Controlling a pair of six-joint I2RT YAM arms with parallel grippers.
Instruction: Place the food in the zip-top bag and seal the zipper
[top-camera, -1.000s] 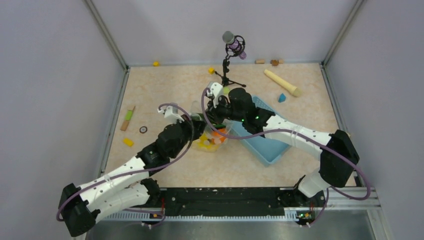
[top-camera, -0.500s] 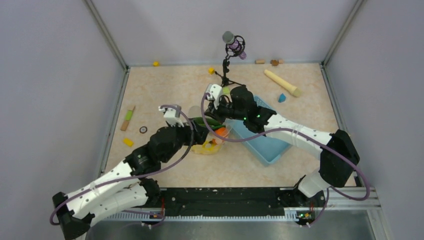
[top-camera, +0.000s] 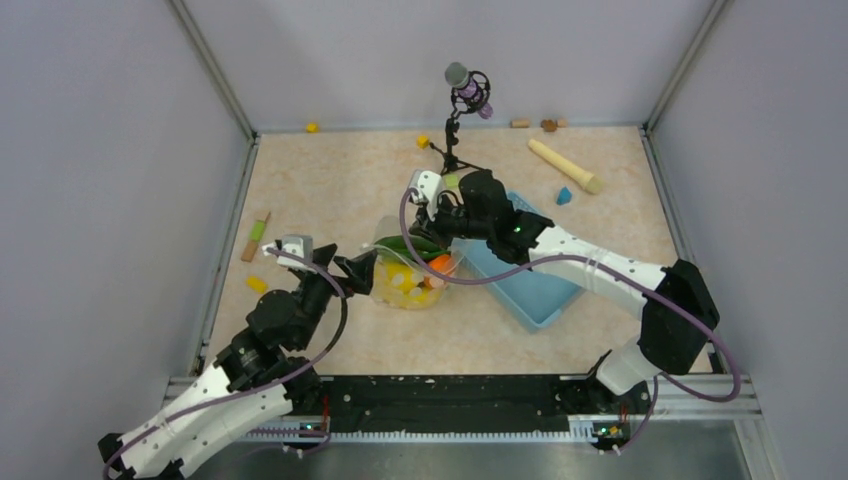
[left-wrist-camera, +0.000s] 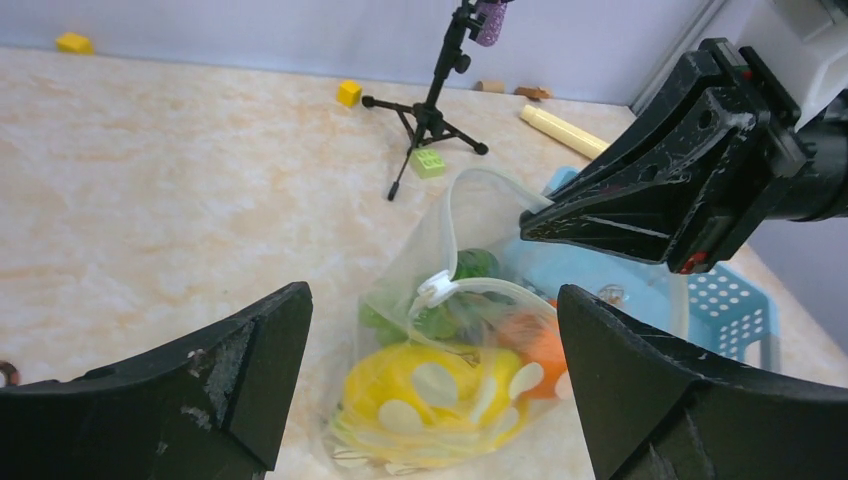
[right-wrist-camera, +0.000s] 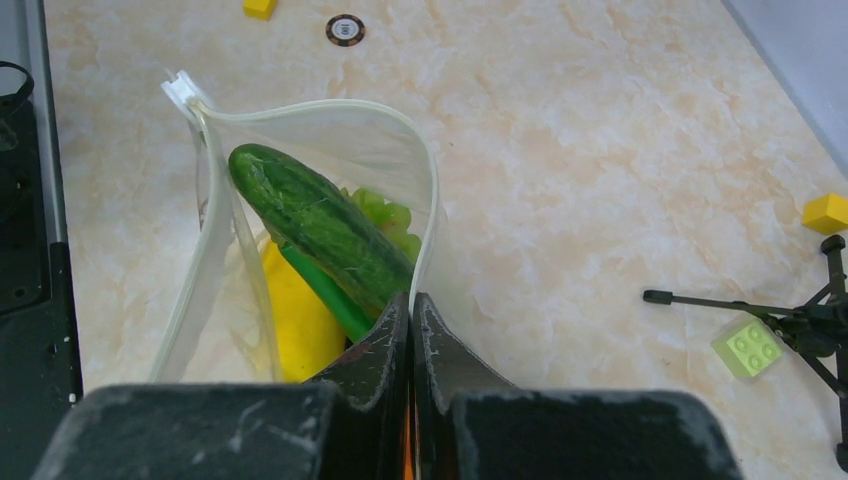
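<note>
right gripper (right-wrist-camera: 411, 300): pinching zip-top bag (right-wrist-camera: 320, 130) rim | left gripper (left-wrist-camera: 432, 292): spread wide, apart

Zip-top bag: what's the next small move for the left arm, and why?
Probably bring the open left gripper to the white tab on the zipper and pinch it: the mouth of the zip-top bag gapes, the food sits inside, and the right gripper is shut on its far rim.
</note>
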